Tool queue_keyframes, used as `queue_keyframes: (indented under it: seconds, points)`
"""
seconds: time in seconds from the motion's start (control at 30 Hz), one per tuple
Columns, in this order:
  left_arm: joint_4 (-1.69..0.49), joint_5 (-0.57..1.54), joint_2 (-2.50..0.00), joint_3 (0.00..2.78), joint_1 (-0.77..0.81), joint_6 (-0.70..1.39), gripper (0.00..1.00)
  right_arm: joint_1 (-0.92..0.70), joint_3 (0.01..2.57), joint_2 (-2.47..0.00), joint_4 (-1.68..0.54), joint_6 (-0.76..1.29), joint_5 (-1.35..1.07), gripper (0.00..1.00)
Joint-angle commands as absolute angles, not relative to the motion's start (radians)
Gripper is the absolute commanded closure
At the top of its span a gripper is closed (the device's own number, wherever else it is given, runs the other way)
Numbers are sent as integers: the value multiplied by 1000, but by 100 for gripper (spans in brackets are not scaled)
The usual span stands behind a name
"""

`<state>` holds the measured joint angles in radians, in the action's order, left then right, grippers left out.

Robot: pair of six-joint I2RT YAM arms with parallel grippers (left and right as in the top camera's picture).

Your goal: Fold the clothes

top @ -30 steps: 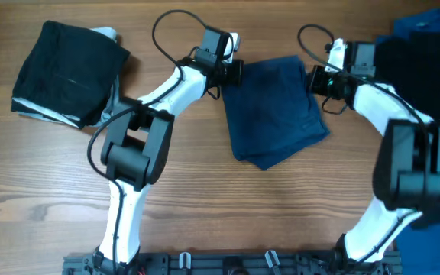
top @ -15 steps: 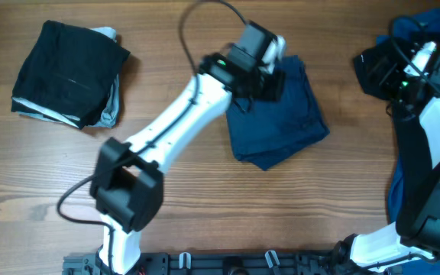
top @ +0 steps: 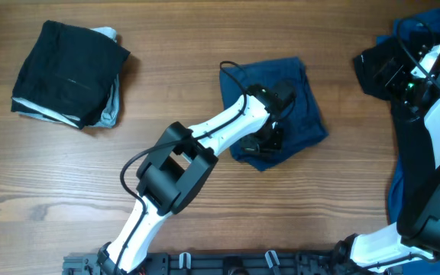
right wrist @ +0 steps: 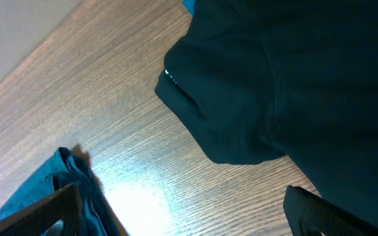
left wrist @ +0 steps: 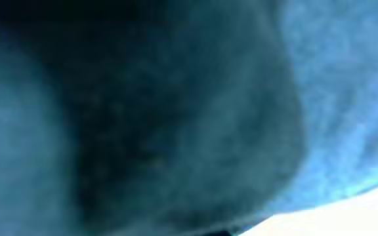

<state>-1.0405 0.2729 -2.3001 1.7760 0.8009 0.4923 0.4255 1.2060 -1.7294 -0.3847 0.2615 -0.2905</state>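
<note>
The dark navy garment (top: 292,95) lies folded in the middle of the table. My left gripper (top: 270,140) rests low on its front part. The left wrist view is filled with blurred navy cloth (left wrist: 176,118) and its fingers are hidden, so I cannot tell whether cloth is pinched. Far right, my right gripper (top: 398,72) is over a black garment (top: 374,63), its fingers (right wrist: 310,208) wide apart. The right gripper (right wrist: 189,216) has bare wood and dark cloth between them. The black garment (right wrist: 274,85) fills the upper right of that view.
A folded black piece (top: 67,69) sits on a pale blue one (top: 111,107) at the back left. Bright blue cloth (top: 426,23) lies at the back right corner. A blue cloth edge (right wrist: 58,177) shows beside my right gripper's left finger.
My left gripper slid from the navy garment's back left corner to its front middle. My right gripper let go of the garment's right edge, opened wide and swung right to the black garment.
</note>
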Motion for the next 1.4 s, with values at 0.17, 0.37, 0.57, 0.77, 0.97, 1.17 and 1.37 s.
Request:
queue_keyframes:
  seconds: [0.17,0.37,0.57,0.77,0.97,1.17,1.37]
  points:
    - [-1263,-16,-2336,1740,622,510,87,426,1209,-1728,-382,269,-285,0]
    - [-1102,-155,-2336,1739,282,528,86,426,1209,-1728,-382,269,-285,1]
    - [-1083,-80,-2260,1967,201,529,73,426,1209,-1728,-382,269,-285,0]
    - [-1230,-79,-2086,2019,298,574,22,426,1209,-1728,-382,269,-285,0]
    - [-1401,52,-2114,1888,342,723,0,426,1209,-1728,-382,269,-285,0]
    - [-1271,110,-2114,1691,368,825,0,426,1209,-1728,-382,269,-285,0]
    - [-1124,147,-2114,1542,369,934,0,426,1209,-1728,-382,269,-285,1]
